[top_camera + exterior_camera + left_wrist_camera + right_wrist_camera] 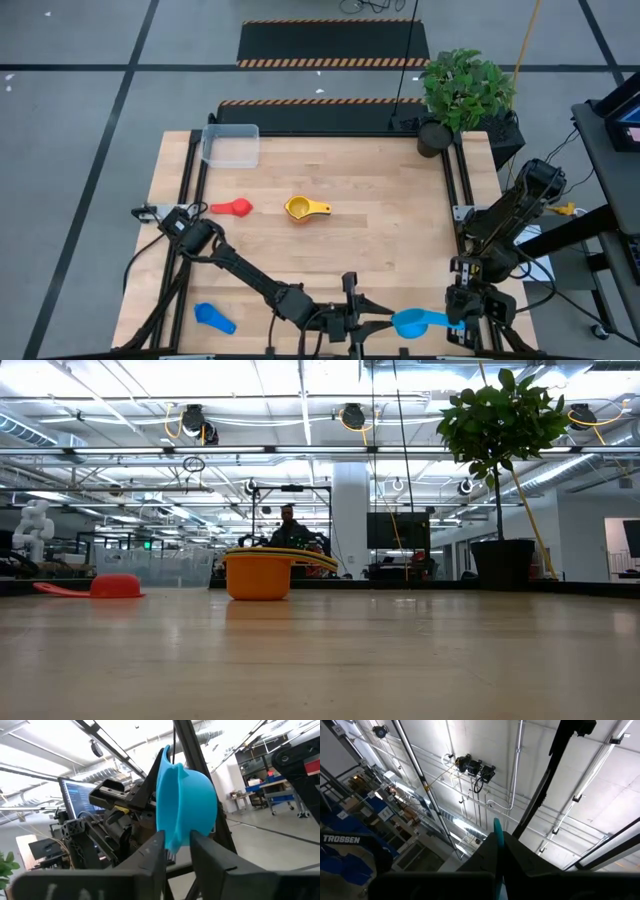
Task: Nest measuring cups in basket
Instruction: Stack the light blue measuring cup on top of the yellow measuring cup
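Cup (411,322) between both arms' jaws

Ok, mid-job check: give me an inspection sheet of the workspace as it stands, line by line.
Surface: wooden table, mostly bare.
Job's things: clear basket at the far left corner, nothing seen in it; red cup and yellow cup mid-table; blue cup at the near left; light blue cup held up at the near edge between both arms.
Clutter: nothing seen.
Grippers: left gripper fingers open at the light blue cup's bowl; right gripper shut on its handle.
Cables: loose wires by the left arm's base.
Surroundings: potted plant at the far right corner; a person beyond the table.
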Tool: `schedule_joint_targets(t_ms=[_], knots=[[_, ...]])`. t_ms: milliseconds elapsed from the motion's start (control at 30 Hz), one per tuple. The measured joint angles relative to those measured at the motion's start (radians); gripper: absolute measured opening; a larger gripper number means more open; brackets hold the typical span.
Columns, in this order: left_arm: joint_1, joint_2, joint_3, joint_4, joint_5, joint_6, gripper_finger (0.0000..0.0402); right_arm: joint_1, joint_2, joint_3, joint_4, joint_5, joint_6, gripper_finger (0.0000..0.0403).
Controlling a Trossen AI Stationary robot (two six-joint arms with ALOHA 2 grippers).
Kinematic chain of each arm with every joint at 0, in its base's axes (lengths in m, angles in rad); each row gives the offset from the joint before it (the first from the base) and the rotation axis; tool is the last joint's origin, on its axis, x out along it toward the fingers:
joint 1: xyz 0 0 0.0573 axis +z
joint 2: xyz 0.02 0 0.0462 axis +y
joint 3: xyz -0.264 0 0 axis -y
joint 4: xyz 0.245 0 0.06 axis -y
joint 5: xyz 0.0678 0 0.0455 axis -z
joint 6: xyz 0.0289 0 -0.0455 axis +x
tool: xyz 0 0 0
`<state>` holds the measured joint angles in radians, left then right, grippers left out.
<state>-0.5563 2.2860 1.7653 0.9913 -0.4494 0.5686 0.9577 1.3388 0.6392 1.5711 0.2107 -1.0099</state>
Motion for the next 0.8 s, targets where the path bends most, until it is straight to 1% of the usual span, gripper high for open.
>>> schedule_joint_targets(t_ms=[67, 133, 567, 667, 800], knots=[[0.004, 0.0, 0.0, 0.0, -0.003, -0.001, 0.0109, 0.0, 0.0, 0.0, 0.0, 0.0, 0.001, 0.0], [0.005, 0.0, 0.0, -0.001, -0.005, -0.001, 0.0115, 0.0, 0.0, 0.0, 0.0, 0.0, 0.001, 0.0], [0.006, 0.0, 0.0, -0.008, -0.026, -0.006, 0.0115, 0.0, 0.0, 0.0, 0.0, 0.0, 0.002, 0.0], [0.006, 0.0, 0.0, -0.012, -0.026, -0.006, 0.0091, 0.0, 0.0, 0.0, 0.0, 0.0, 0.002, 0.0], [0.006, 0.0, 0.0, -0.035, -0.024, -0.006, 0.0025, 0.0, 0.0, 0.0, 0.0, 0.0, 0.003, 0.0]])
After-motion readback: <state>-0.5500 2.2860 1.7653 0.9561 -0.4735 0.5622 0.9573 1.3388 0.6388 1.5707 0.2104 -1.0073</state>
